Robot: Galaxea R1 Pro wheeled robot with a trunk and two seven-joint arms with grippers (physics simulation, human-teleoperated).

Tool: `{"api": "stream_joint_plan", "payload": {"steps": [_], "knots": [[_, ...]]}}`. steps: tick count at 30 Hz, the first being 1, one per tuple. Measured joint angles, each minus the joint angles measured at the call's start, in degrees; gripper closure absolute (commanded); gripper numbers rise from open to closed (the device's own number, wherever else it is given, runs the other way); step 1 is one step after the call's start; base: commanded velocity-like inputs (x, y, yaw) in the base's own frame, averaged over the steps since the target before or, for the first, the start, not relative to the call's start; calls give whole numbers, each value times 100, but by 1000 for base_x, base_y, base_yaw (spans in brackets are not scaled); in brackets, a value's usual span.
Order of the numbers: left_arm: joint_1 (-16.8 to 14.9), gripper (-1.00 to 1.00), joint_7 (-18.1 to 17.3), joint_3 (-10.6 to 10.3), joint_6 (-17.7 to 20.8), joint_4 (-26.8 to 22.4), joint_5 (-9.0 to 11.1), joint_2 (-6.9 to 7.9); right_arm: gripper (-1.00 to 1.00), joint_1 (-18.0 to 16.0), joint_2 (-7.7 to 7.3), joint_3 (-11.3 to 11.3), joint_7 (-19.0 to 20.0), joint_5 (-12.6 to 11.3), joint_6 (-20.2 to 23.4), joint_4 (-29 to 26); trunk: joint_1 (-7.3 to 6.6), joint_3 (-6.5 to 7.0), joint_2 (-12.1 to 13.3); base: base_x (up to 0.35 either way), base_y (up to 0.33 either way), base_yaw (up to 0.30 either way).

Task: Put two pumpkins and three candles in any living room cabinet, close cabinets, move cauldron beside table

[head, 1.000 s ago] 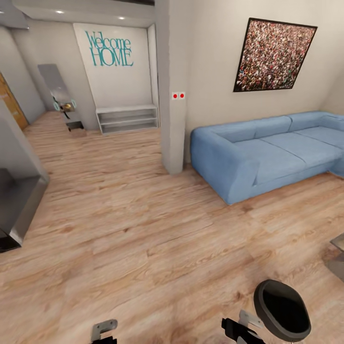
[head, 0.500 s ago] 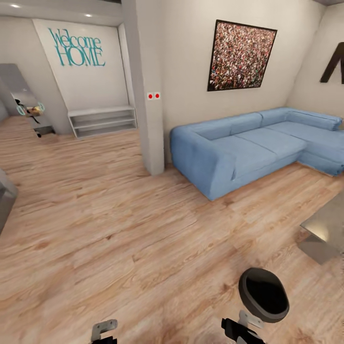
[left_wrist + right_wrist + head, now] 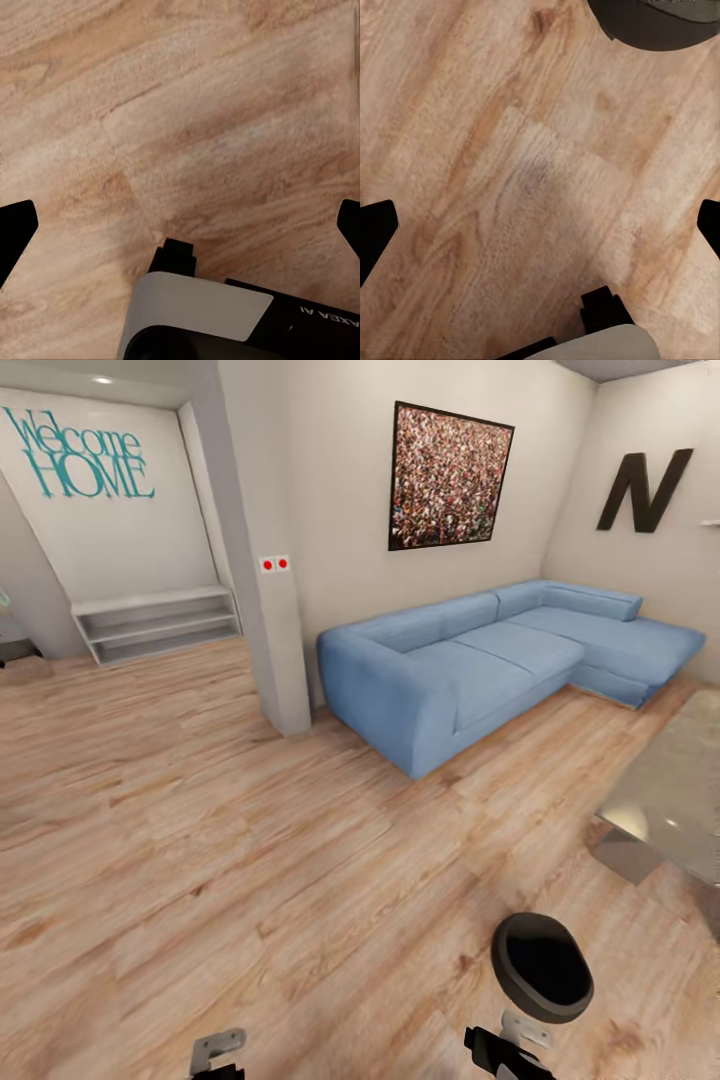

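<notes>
Head view: round black cauldron [image 3: 542,967] just beyond my spread, empty right gripper [image 3: 540,225]; careless driving could knock it off course.

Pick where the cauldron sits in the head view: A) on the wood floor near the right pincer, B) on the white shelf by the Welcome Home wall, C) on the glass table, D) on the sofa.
A: the cauldron stands on the bare floor just ahead of the right pincer, apart from the table.
</notes>
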Motion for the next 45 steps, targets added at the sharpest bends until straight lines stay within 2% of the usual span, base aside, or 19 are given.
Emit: {"api": "stream_joint_plan", "payload": {"steps": [10, 45], "knots": [[0, -100, 0, -2, 0, 1, -6, 1, -100, 0, -3, -9, -1, -15, 9, 1, 0, 0, 0, 219, 25, -289], [-1, -100, 0, -2, 0, -2, -5, 3, -100, 0, 14, -1, -1, -8, 1, 1, 0, 0, 0, 5, 0, -289]]}}
